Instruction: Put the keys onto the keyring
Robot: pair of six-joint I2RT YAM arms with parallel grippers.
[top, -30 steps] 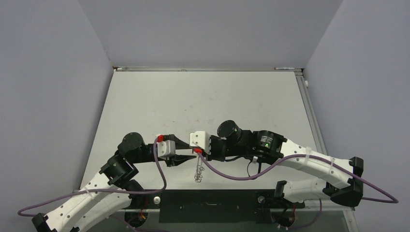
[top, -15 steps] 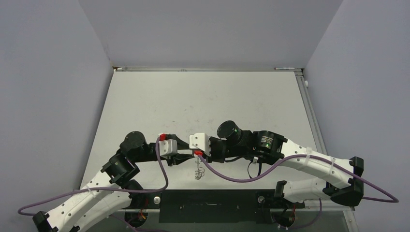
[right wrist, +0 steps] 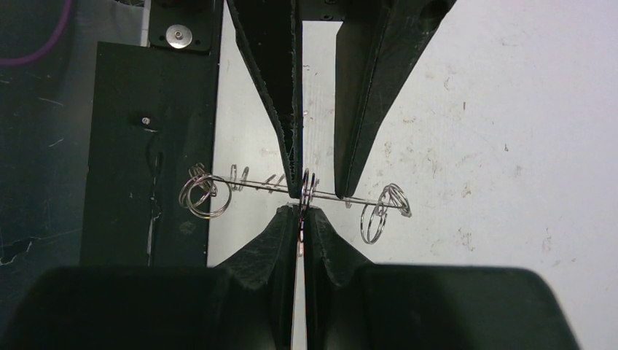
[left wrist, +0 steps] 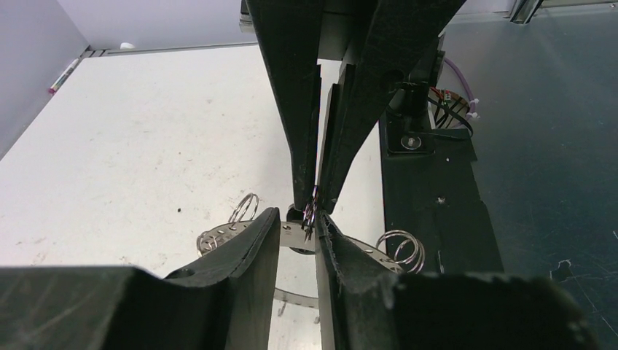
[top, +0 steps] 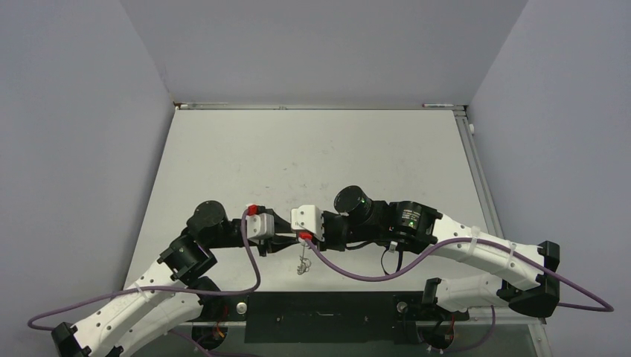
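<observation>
Keyring (left wrist: 218, 235) seems thin, stiff and slippery: right gripper (right wrist: 301, 215) pinches one of its small wire loops; left gripper (left wrist: 297, 222), slightly spread, straddles it.

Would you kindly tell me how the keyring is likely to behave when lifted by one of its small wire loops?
The keyring looks thin, flat and metal, a straight line edge-on, so it is probably stiff and light. Pinched by one small wire loop in the right claw, it may pivot or slip. Its small wire loops look loosely attached and would likely swing.
</observation>
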